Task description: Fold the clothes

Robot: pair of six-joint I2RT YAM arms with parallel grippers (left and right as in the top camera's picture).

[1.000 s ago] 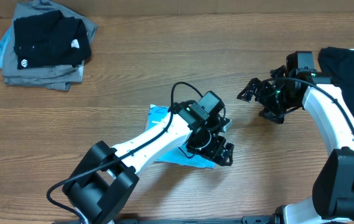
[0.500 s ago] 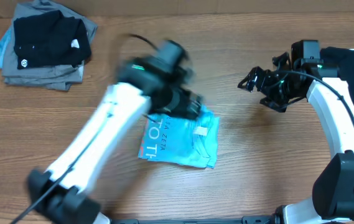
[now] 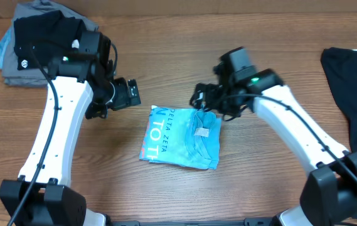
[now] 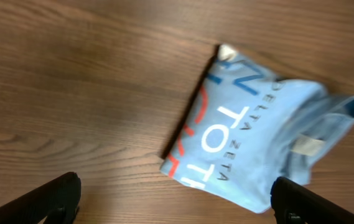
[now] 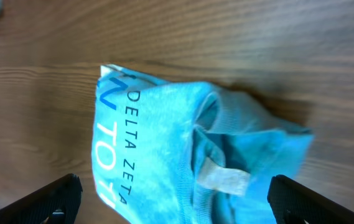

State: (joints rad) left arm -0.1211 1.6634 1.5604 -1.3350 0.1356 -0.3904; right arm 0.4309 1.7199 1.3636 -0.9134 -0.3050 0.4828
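Observation:
The clothes are a light blue T-shirt (image 3: 181,138) lying folded into a compact rectangle at the table's middle, its dark "DELTA ZETA" lettering facing up. In the left wrist view the T-shirt (image 4: 257,124) lies ahead and to the right, and my left gripper (image 4: 177,205) is open over bare wood. From overhead, my left gripper (image 3: 125,95) hangs to the upper left of the shirt, apart from it. My right gripper (image 3: 204,100) is open at the shirt's upper right corner. In the right wrist view the T-shirt (image 5: 164,149) and its collar label fill the space between the spread fingers of the gripper (image 5: 175,199).
A stack of folded grey garments with a small black shirt (image 3: 43,41) on top sits at the back left. A black garment (image 3: 354,75) lies at the right edge. The wooden table (image 3: 260,182) is bare around the shirt.
My left arm has let go of the shirt and swung away to its upper left. My right arm has moved left, from the right side to the shirt's upper right corner.

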